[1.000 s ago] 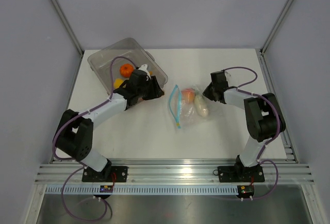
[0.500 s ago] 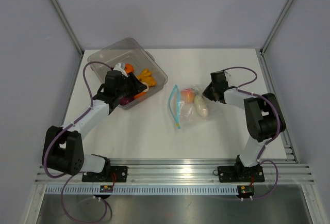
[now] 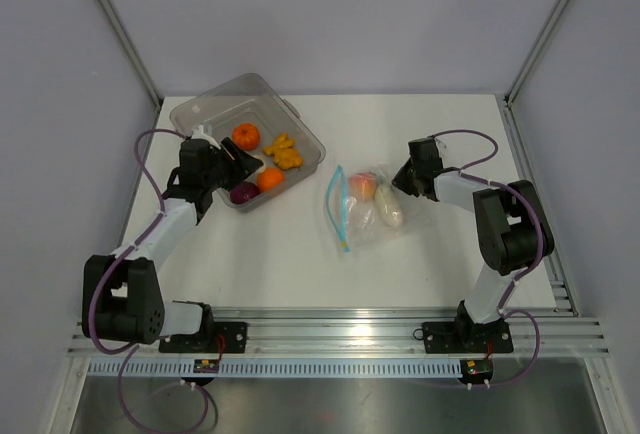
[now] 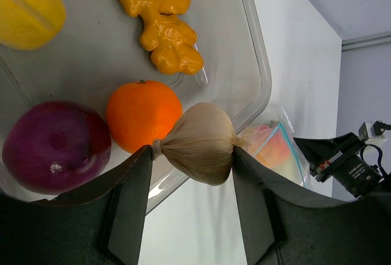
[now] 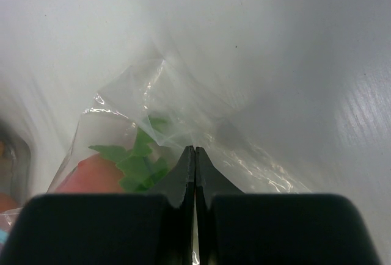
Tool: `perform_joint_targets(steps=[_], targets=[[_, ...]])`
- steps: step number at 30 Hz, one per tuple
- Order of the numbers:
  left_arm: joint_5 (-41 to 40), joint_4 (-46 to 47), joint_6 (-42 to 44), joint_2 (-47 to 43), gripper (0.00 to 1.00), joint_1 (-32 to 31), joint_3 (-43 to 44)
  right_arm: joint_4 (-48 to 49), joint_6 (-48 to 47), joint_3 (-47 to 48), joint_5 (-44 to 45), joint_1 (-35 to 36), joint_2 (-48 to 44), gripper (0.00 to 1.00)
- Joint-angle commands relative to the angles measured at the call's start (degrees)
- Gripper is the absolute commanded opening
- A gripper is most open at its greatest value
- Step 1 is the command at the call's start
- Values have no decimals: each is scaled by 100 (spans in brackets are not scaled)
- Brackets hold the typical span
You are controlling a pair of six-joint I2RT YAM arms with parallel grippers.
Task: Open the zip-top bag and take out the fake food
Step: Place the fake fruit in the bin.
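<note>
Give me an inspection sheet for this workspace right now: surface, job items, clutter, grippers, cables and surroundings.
Surface: white table, with the bag and tub resting on it.
Job's things: zip-top bag lies mid-table and its blue zip edge looks parted. A peach and a white piece are inside. The clear tub holds oranges, ginger and a purple onion.
Clutter: nothing seen.
Grippers: left gripper holds a garlic bulb at the tub's rim. Right gripper is shut on the bag's film.
Cables: purple cables loop along both arms.
Surroundings: grey panel walls, aluminium rail at the near edge.
</note>
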Motion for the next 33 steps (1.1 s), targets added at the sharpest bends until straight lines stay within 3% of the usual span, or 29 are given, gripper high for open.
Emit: perform_joint_targets(steps=[1, 9, 17, 21, 33], targets=[[182, 274, -125, 115, 56, 77, 23, 86, 33, 15, -52, -28, -132, 0], [297, 300, -187, 327, 63, 121, 41, 95, 33, 15, -70, -37, -140, 0], [183, 195, -187, 46, 83, 130, -73, 86, 42, 15, -70, -37, -132, 0], [-2, 168, -195, -244, 99, 121, -214, 86, 42, 15, -78, -37, -140, 0], [-134, 528, -143, -868, 99, 60, -592, 95, 42, 7, -87, -37, -140, 0]])
